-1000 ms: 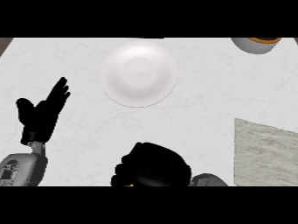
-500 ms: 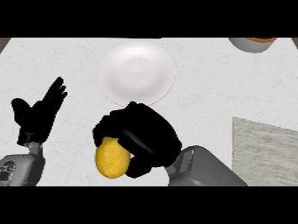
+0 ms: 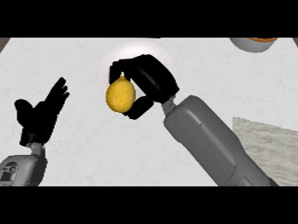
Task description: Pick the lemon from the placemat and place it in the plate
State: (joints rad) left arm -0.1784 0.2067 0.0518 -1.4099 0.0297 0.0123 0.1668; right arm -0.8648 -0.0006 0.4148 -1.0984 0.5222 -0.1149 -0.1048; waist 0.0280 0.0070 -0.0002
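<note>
right hand point(image 3: 150, 78) curled round lemon point(image 3: 121, 95) | lemon at hand's left side, over plate point(image 3: 126, 50) edge

Your right hand point(image 3: 148, 78) is up near the middle of the counter's far edge, with fingers and thumb curled round the lemon point(image 3: 121, 95). Its grey forearm slants back to the near right corner. Your left hand point(image 3: 41, 114) rests open by the left edge, fingers straight and pointing up.
</note>
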